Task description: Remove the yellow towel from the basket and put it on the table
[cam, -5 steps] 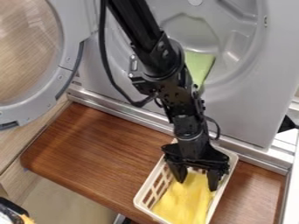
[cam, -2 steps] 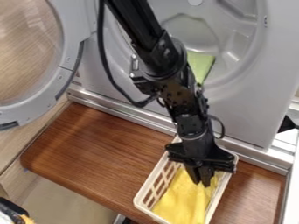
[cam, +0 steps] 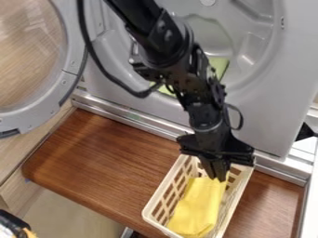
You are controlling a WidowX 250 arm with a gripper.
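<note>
My gripper (cam: 218, 176) hangs over the upper part of the white basket (cam: 153, 204), its fingers together on the top edge of the yellow towel (cam: 197, 207). The towel is drawn up toward the fingertips in a narrower shape, and its lower part still lies inside the basket. The basket stands on the brown wooden table (cam: 105, 162), toward the right.
Behind the table stands a grey machine front (cam: 261, 116) with a round recess holding a green cloth (cam: 217, 66). Its open round door (cam: 74, 60) is at the left. A metal rail (cam: 124, 111) runs along the table's back edge.
The gripper's fingers, apart at first, have closed on the towel. The arm has since risen slightly, pulling the towel's upper end up and bunching it away from the basket's sides.
</note>
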